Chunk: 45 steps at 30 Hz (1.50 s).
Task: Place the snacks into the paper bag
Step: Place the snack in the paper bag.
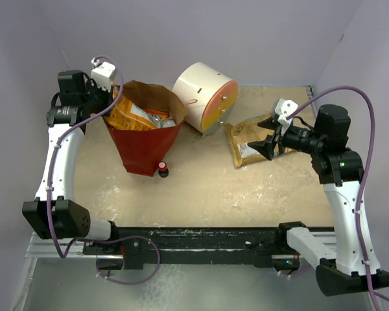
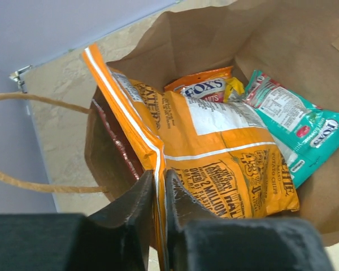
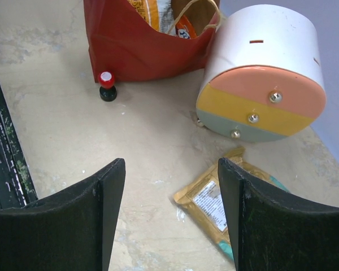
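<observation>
Nearest on the right: right gripper [image 3: 172, 217], spread wide and holding nothing, poised above the surface [image 3: 62, 147]. Directly below it, between the fingers, tan-brown packet [image 3: 213, 204] lying flat, white label up, a sliver of teal showing at its edge; touched by neither finger.

Toward the middle, small dark bottle [image 1: 163, 170] with a red cap, upright, just in front of the paper bag [image 1: 142, 146]. Stands upright itself, mouth open, red outside and brown inside, twine handle [image 2: 22, 99] looping off the left rim.

At that left rim, left gripper [image 2: 160, 226], closed down to a thin slit on the edge of the large orange packet [image 2: 214, 164]. Pinches it edge-on, with the rest of the packet slanting down into the bag. Deeper inside, teal packet [image 2: 296, 124] against the right wall, and a small orange-and-red packet [image 2: 206, 87] behind the orange one.

Just right of the bag, cream drum-shaped drawer unit [image 1: 204, 97] lying on its side, with peach, yellow and pale green fronts turned toward the near right.
</observation>
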{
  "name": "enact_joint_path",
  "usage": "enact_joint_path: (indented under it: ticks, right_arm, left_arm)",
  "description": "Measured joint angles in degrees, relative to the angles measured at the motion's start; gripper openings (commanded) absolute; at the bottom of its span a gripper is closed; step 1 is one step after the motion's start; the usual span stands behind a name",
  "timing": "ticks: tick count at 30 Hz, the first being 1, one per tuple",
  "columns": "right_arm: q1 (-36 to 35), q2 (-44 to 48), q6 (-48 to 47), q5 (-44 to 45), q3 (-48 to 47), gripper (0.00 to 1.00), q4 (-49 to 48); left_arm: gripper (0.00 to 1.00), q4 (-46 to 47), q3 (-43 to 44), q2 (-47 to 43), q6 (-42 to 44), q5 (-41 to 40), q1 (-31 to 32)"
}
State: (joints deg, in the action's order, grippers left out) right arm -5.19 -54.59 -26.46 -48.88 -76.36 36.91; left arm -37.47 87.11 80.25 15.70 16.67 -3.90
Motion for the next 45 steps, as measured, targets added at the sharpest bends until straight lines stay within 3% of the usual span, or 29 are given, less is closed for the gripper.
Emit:
enact_joint_path:
  ticks: [7,17,29,37,45]
  right_arm:
    - [0.0,-0.39,-0.07,-0.15,0.76,0.69,0.0]
    - [0.0,-0.42,-0.07,-0.15,0.87,0.69,0.0]
    - [0.0,-1.95,-1.16,1.97,3.69,0.68,-1.33]
    - [0.0,-8.5,-2.29,12.33,10.16,0.7,-6.86]
    - [0.11,-17.99,2.69,30.56,14.12,0.72,-17.05]
  left_arm:
    - [0.14,-0.76,0.02,2.95,-0.11,4.17,0.83]
    - [0.23,-3.06,1.03,7.98,0.33,4.07,8.94]
    - [0.55,-7.41,2.8,15.15,0.52,4.2,9.22]
    - [0.7,-9.81,5.01,14.27,1.64,4.55,9.25]
    - [0.86,-9.22,7.76,8.76,2.54,3.67,9.25]
